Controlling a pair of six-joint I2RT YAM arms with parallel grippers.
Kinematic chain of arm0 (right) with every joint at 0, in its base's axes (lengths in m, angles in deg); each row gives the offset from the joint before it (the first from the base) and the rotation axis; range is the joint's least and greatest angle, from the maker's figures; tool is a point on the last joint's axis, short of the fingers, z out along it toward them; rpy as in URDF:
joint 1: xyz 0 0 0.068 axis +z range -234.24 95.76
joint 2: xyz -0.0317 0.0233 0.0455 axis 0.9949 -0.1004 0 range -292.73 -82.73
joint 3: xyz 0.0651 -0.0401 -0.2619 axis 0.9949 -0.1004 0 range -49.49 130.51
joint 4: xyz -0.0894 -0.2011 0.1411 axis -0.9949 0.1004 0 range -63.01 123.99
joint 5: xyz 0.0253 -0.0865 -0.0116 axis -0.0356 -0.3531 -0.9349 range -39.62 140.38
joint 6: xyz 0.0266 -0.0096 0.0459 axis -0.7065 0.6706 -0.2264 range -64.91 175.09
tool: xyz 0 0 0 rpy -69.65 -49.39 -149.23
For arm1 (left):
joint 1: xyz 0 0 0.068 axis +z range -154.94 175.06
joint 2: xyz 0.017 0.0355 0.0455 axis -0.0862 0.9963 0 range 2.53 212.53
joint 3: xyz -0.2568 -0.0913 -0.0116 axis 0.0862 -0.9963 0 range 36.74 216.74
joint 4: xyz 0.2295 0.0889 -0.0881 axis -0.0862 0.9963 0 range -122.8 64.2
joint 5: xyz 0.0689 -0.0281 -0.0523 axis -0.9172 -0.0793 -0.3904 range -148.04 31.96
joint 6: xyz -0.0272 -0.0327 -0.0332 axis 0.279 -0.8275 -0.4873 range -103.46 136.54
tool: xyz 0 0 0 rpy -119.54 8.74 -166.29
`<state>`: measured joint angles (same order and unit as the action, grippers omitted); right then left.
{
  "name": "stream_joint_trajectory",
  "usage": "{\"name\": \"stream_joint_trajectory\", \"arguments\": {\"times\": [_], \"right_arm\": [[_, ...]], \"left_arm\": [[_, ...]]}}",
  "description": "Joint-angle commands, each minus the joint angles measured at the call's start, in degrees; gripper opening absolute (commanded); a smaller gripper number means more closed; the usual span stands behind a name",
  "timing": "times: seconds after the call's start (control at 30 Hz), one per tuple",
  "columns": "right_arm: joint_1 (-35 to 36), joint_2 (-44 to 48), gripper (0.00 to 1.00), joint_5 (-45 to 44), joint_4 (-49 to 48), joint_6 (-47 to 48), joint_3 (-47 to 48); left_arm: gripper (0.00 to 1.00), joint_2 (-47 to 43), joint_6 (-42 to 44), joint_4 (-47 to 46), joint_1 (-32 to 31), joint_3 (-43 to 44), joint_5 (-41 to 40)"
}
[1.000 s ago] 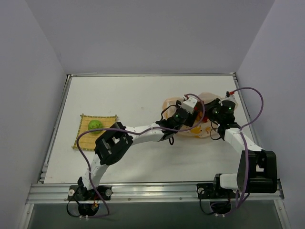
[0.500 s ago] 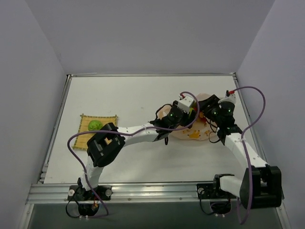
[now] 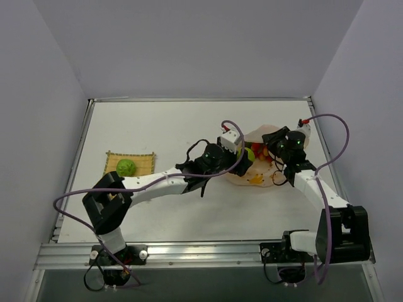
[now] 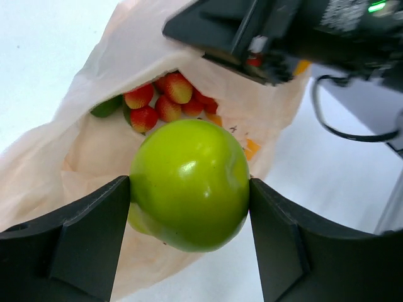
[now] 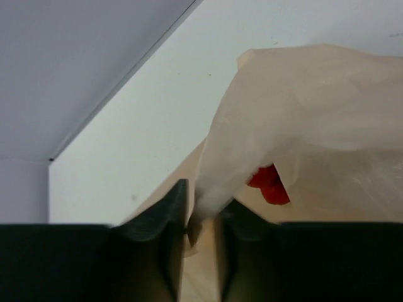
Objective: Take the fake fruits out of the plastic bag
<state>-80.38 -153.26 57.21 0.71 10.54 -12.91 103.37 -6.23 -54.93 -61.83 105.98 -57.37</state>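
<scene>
While near the plastic bag [image 4: 82, 145], green fruit [image 4: 189, 182] between left fingers [image 4: 75, 245].

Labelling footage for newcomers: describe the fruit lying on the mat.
At the white table's left side lies a yellow woven mat. The green fruit rests on it alone, far from the peach bag; the other green fruit sits in the left pincer.

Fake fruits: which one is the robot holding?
The round green fruit between the left arm's jaws; the red berry bunch lies in the plastic bag, another green fruit on the mat.
</scene>
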Motion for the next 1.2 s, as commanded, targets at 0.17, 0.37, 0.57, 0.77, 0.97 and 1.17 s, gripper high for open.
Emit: {"name": "stream_joint_trajectory", "arguments": {"times": [0.17, 0.37, 0.57, 0.77, 0.97, 1.17], "right_arm": [[1.7, -2.0, 0.0, -2.7, -6.9, -3.9, 2.4], [1.9, -1.3, 0.0, -1.4, -7.2, -2.8, 1.8], [2.1, -1.4, 0.0, -0.2, -7.2, -1.7, 1.5], [2.1, -1.7, 0.0, 0.6, -7.5, -1.3, 1.3], [2.1, -1.4, 0.0, 0.7, -6.9, -1.0, 1.3], [2.2, -0.8, 0.0, 0.6, -6.4, -0.9, 1.4]], "left_arm": [[0.05, -20.9, -2.4, 1.4, 2.4, -10.0, -6.4], [0.05, -38.1, -19.5, 21.5, 13.7, -22.9, -26.7], [0.06, -46.2, -24.8, 36.3, 19.5, -31.7, -35.9], [0.09, -44.9, -27.1, 40.9, 22.4, -34.7, -41.0], [0.2, -40.4, -25.7, 39.1, 25.8, -35.6, -41.3], [0.49, -37.0, -24.0, 36.2, 27.0, -35.1, -38.6]]}}
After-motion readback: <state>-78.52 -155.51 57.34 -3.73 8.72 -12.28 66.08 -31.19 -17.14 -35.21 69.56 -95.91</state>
